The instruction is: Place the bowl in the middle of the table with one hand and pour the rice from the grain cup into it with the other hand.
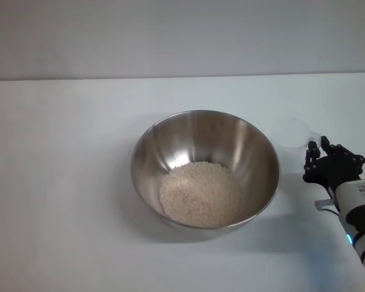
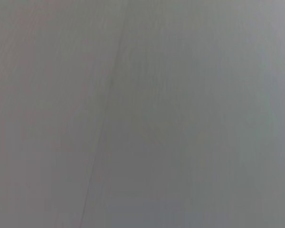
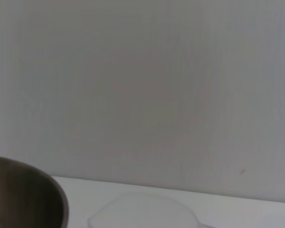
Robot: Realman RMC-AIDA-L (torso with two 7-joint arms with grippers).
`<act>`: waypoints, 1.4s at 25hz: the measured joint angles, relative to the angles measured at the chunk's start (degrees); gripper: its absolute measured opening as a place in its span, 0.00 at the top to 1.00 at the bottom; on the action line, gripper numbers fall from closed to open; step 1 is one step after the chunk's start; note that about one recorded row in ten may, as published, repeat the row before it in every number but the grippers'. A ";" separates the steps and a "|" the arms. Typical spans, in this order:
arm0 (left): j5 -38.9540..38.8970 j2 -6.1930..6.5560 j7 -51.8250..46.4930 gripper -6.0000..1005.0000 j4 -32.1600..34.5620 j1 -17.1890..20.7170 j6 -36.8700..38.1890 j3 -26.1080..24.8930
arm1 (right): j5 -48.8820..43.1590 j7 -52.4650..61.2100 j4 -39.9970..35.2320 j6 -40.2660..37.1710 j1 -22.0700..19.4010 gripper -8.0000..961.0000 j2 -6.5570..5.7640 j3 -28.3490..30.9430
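Note:
The steel bowl [image 1: 255, 152] stands in the middle of the white table [image 1: 61, 213], and a pale mound of rice [image 1: 201, 193] lies in its bottom. Just right of the bowl, the clear grain cup [image 1: 290, 134] stands upright on the table and looks empty. My right gripper [image 1: 319, 149] is at the cup's side tab, close to the table's right edge. The right wrist view shows the bowl's inner wall [image 3: 28, 194] and the cup's rim [image 3: 142, 211] low in the picture. My left gripper is out of view.
A plain grey wall [image 1: 182, 36] rises behind the table's far edge. The left wrist view holds only a flat grey surface [image 2: 142, 114]. White tabletop stretches left of the bowl and in front of it.

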 joint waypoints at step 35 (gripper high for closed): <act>0.00 0.09 0.04 0.82 0.80 0.24 0.83 -0.25 | 0.04 -0.16 2.07 -14.16 -6.79 0.78 -0.08 -5.49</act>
